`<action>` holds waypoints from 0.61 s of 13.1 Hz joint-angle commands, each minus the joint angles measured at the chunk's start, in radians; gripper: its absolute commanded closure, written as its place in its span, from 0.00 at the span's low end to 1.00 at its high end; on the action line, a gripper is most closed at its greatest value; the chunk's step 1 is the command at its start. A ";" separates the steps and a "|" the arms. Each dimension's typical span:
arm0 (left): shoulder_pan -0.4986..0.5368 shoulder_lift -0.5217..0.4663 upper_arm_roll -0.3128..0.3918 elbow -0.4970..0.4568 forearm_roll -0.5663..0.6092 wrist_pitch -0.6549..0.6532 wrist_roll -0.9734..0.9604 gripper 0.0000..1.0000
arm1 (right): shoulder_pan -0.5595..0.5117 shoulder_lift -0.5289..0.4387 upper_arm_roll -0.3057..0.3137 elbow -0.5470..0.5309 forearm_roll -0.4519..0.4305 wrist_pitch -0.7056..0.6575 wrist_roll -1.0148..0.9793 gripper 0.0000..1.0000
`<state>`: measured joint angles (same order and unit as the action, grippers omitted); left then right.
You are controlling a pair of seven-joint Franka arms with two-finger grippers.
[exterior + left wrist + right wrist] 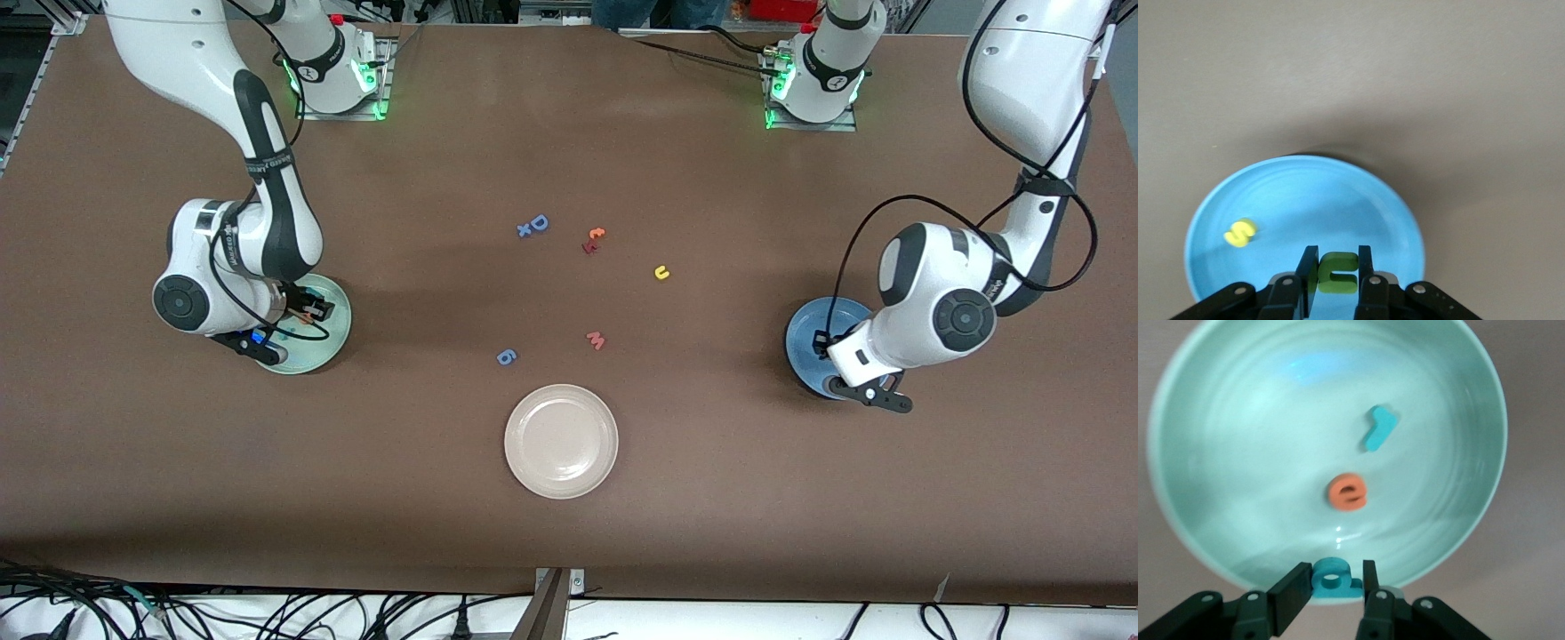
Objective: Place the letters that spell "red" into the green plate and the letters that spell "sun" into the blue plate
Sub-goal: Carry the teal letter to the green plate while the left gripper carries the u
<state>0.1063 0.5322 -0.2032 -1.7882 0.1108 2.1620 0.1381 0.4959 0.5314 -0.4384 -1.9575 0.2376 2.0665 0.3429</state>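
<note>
Over the green plate (1198, 540) at the right arm's end of the desk, my right tool (1337, 587) hangs clamped on the teal d (1335, 577), with the teal r (1378, 428) and orange e (1347, 491) already in it. The left tool (1337, 273) hangs over the blue plate (1305, 193) gripping the olive n (1337, 272); the yellow s (1240, 232) lies inside. The yellow u (661, 273) sits mid-desk, and other loose letters are still there too. No readable brand text anywhere.

White arms, black joints, cables
</note>
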 commanded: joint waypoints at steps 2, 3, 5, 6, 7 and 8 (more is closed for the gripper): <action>0.030 -0.001 -0.013 -0.007 0.021 -0.008 0.048 0.75 | -0.002 0.002 0.006 -0.020 0.015 0.035 -0.022 0.89; 0.030 0.003 -0.012 -0.002 0.024 -0.008 0.048 0.56 | 0.000 -0.004 0.007 -0.018 0.017 0.029 -0.021 0.63; 0.032 0.018 -0.012 0.016 0.021 -0.010 0.046 0.00 | 0.000 -0.027 0.009 -0.012 0.032 0.018 -0.015 0.05; 0.032 0.017 -0.012 0.016 0.018 -0.011 0.044 0.00 | 0.000 -0.053 0.004 0.005 0.032 -0.008 -0.021 0.01; 0.032 0.020 -0.013 0.012 0.015 -0.011 0.043 0.00 | -0.002 -0.080 -0.005 0.041 0.032 -0.070 -0.022 0.01; 0.030 0.020 -0.013 0.010 -0.003 -0.013 0.040 0.00 | -0.002 -0.093 -0.026 0.101 0.032 -0.154 -0.015 0.01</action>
<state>0.1307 0.5447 -0.2079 -1.7893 0.1106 2.1607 0.1717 0.4994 0.5026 -0.4403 -1.9246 0.2541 2.0374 0.3388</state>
